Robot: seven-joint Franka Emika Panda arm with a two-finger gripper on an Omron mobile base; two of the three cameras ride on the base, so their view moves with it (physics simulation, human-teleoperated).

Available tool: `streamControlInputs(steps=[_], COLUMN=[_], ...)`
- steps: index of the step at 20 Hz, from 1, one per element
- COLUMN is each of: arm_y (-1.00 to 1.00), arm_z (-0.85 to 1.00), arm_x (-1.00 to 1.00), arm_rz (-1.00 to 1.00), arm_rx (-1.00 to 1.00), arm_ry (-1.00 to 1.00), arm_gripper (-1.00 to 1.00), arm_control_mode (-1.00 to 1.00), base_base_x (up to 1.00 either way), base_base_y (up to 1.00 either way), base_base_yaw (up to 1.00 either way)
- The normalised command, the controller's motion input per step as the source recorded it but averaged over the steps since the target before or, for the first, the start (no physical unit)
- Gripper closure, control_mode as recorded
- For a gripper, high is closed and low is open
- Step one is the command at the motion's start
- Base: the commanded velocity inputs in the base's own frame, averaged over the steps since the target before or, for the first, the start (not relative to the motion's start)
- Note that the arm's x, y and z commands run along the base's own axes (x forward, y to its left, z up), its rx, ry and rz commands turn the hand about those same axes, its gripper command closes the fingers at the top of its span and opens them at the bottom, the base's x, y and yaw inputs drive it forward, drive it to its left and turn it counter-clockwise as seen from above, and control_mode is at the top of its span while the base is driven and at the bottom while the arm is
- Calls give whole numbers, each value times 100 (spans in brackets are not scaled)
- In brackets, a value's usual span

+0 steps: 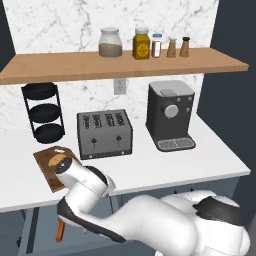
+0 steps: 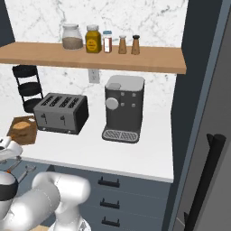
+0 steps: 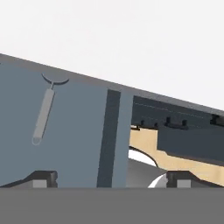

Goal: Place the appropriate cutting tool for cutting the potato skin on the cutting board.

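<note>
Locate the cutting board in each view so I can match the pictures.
Left base view: the cutting board lies at the left on the white counter, its near end hidden behind the arm.
Right base view: the board sits at the far left edge.
Hand view: aimed at a blue-grey panel below a pale edge.
Shared landmark: the toaster, just right of the board in both base views.

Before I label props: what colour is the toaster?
Dark grey, seen best in the left base view: toaster.
</note>
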Motion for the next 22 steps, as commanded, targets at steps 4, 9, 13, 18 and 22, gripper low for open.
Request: streamControlInputs(steps=[4, 9, 13, 18, 22], arm_y=[37, 26, 19, 26, 20], arm_z=[-87, -80, -57, -52, -40], arm_x=[0, 0, 5, 0, 0], arm_rz=[-3, -2, -1, -1, 0], arm_rx=[4, 9, 9, 2, 0], arm_ry=[10, 7, 8, 13, 17], arm_gripper=[-100, -100, -100, -100, -100], arm_control_mode=[-100, -100, -100, -100, -100], base_base_x=[0, 0, 0, 0, 0], base_base_y=[0, 0, 0, 0, 0], base_base_yaw=[0, 0, 0, 0, 0])
